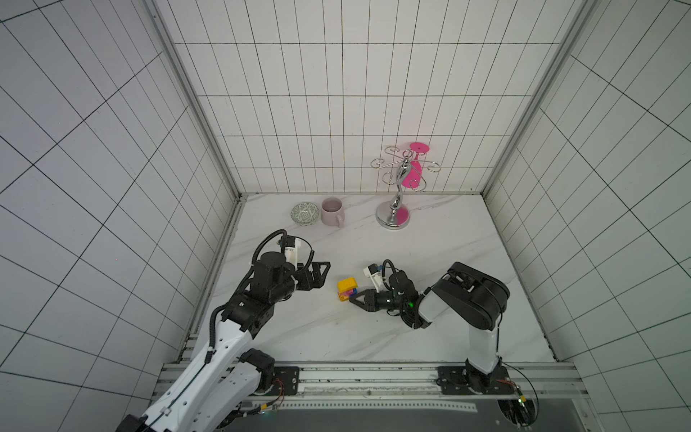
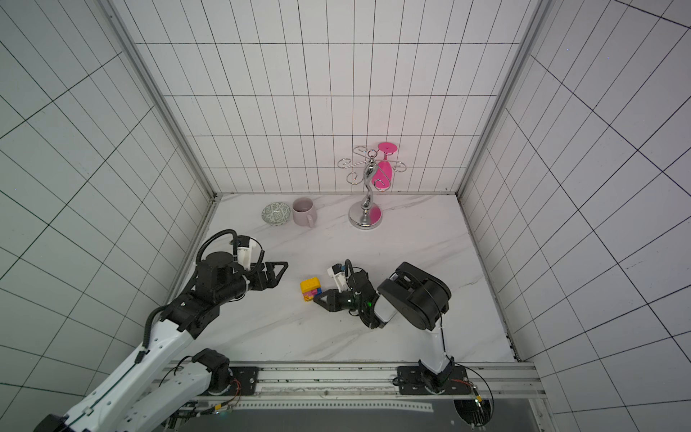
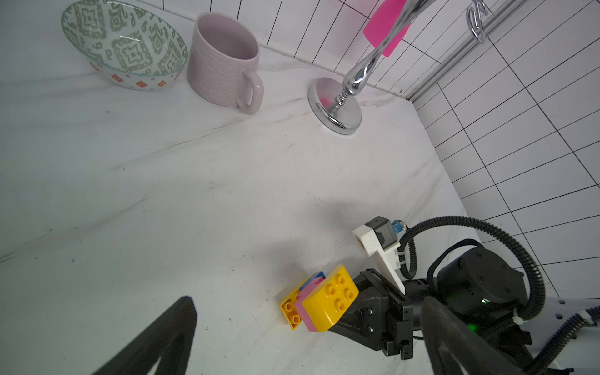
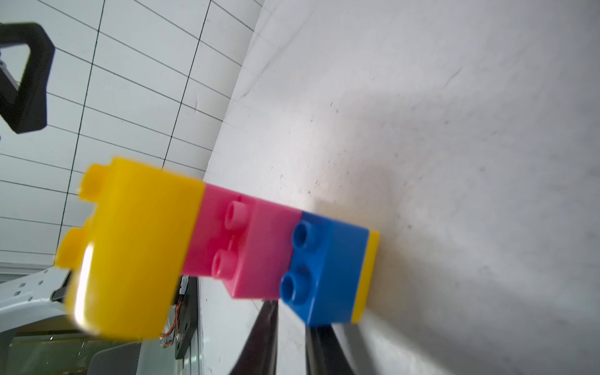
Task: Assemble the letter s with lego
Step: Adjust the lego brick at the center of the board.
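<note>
Three far-off things, mug point(image 1: 332, 216), bowl point(image 1: 305, 213), stand point(image 1: 385, 221); left hand point(image 1: 323, 275) wide open, empty; right hand point(image 1: 353, 299) closed against the letter s point(image 1: 346, 285).

Top views look down from overhead; wrist views closely share the lego point(image 3: 328, 298) point(image 4: 246, 246).

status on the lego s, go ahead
Left end effector open, empty. Right end effector shut on the letter s, bricks joined. Mug, bowl, rack far back.

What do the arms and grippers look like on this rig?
The left arm and right arm have white link shells, black joint housings, black corrugated cable conduits and white wrist camera mounts. The left gripper and right gripper are black, with triangular open-frame fingers.
</note>
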Motion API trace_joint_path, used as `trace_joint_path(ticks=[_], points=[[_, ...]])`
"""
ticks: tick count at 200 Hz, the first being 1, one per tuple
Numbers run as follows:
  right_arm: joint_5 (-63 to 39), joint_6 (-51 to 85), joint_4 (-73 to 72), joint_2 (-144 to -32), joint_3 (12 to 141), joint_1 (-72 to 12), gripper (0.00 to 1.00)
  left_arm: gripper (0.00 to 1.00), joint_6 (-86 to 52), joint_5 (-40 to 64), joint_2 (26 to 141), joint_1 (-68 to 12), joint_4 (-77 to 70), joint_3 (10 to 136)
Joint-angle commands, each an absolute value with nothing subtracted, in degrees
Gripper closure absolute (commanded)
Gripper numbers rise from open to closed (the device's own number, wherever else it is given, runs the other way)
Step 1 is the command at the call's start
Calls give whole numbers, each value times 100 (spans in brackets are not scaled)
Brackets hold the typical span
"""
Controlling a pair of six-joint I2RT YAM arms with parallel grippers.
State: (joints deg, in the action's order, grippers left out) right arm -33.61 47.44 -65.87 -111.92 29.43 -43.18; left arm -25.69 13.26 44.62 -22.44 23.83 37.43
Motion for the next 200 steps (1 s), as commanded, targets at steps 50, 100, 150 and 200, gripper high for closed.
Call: trace_joint_path(ticks=[50, 100, 150, 200], points=[[-3747, 4623, -6471, -11208, 3249, -3913, 81, 4, -1986, 1835, 4655, -2241, 1785, 3191], [-3371, 4305, -5345, -9825, 2446, -3915, 56, 6, -2365, 522, 4034, -3022, 1741, 2791], [-1754, 3028, -903, -7318, 3076, -4641, 31, 5, -2426, 206, 3280, -3032, 2045, 2988], [-1868, 3143, 63, -7211, 3820, -4716, 21, 5, -3046, -41, 2709, -3026, 2639, 2949]])
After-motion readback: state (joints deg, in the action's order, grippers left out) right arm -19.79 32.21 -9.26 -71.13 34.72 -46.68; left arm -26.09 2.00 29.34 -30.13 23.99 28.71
